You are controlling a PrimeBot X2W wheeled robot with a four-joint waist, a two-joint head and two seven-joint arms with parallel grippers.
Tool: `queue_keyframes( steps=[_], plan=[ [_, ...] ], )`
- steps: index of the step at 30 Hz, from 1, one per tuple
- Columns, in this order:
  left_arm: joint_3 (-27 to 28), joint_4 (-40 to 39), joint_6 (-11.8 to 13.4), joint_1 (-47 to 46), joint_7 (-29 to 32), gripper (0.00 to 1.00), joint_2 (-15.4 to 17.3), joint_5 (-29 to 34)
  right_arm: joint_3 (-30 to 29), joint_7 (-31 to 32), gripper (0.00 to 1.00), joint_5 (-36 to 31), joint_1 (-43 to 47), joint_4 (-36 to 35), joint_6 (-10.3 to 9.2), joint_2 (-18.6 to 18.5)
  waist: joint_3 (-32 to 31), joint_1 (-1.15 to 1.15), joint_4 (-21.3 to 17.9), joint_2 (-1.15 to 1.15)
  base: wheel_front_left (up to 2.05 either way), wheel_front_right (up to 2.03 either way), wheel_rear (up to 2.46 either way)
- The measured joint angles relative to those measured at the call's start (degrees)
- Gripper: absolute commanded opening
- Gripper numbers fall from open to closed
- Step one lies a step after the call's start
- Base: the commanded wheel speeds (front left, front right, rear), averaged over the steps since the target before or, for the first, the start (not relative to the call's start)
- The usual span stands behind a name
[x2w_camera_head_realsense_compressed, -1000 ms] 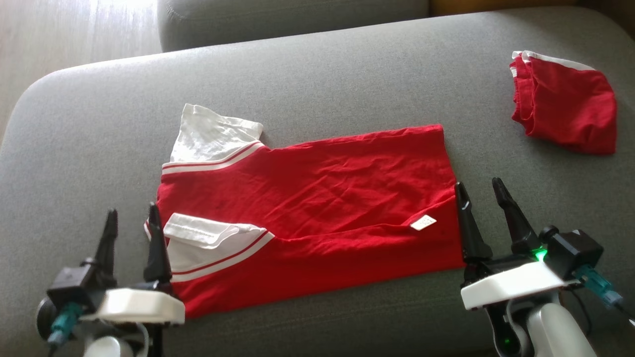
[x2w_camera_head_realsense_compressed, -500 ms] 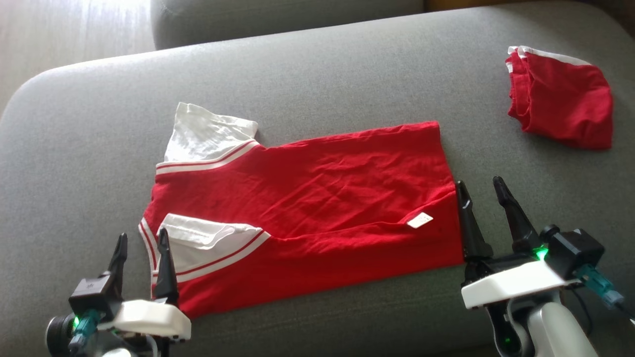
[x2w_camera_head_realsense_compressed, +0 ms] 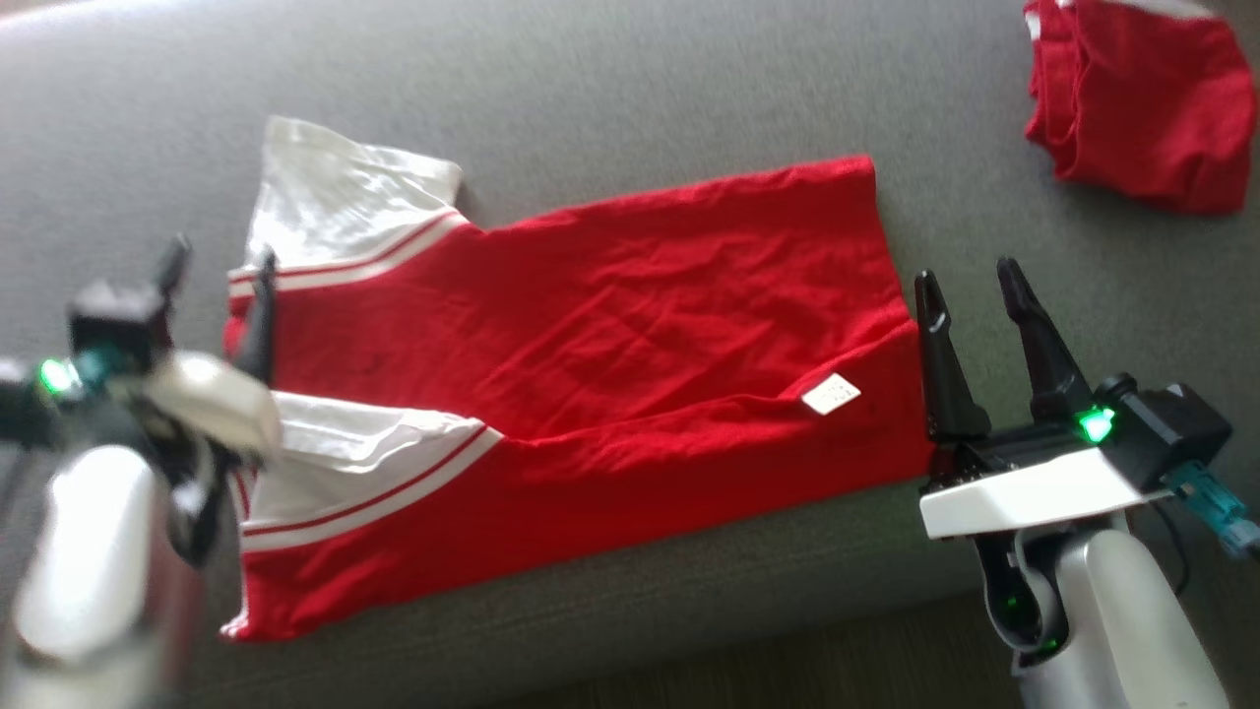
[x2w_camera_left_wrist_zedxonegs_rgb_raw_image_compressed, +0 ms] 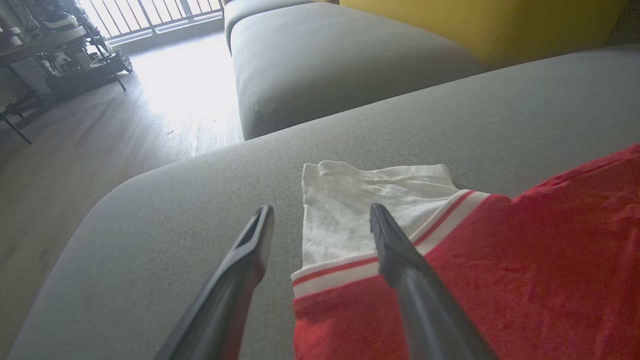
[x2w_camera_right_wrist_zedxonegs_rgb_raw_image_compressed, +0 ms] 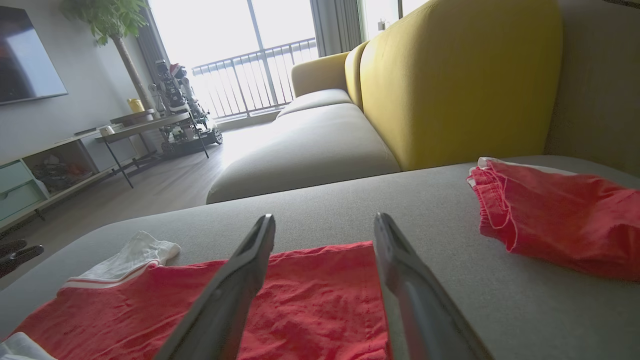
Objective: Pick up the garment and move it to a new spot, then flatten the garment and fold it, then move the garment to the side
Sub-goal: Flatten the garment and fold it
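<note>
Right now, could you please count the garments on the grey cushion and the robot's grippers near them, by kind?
Garments: 2, the red-and-white shirt and the folded red garment.
Grippers: 2, the left gripper and the right gripper, both open.
Total: 4.

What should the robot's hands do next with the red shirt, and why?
Probably lower both open grippers and pinch the red shirt along its far edge: the left gripper at the white sleeve, the right gripper at the hem. The shirt lies flat on the grey sofa cushion with its near side seemingly folded in already, and neither gripper holds anything.
</note>
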Motion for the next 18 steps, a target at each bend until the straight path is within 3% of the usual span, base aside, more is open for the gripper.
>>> queue_keyframes(
  steps=[5,9,13,18],
  plan=[
    [-2.5,3.5,-0.8,-9.3,9.5,1.0,5.2,-4.4,1.0,0.0,1.0,0.5,-1.4,-1.7,0.0,0.0,4.7,0.0,-2.0,0.0,0.0,0.0,0.0],
    [-10.7,5.2,-1.2,-14.8,16.6,1.0,10.9,-12.3,1.9,0.0,1.0,2.5,-3.1,-2.4,0.0,0.0,7.7,0.01,-4.0,0.0,0.0,0.0,0.0],
    [-14.8,6.7,-1.2,-20.4,21.8,1.0,16.6,-19.9,4.0,0.0,1.0,4.0,-4.7,-2.4,0.0,0.0,10.1,0.01,-6.1,0.0,0.0,0.0,0.0],
    [-18.6,9.6,-1.2,-26.3,25.9,1.0,21.4,-23.0,4.8,0.0,1.0,6.2,-5.8,-3.1,0.0,0.0,12.3,0.01,-8.0,0.0,0.0,0.0,0.0]
  ],
)
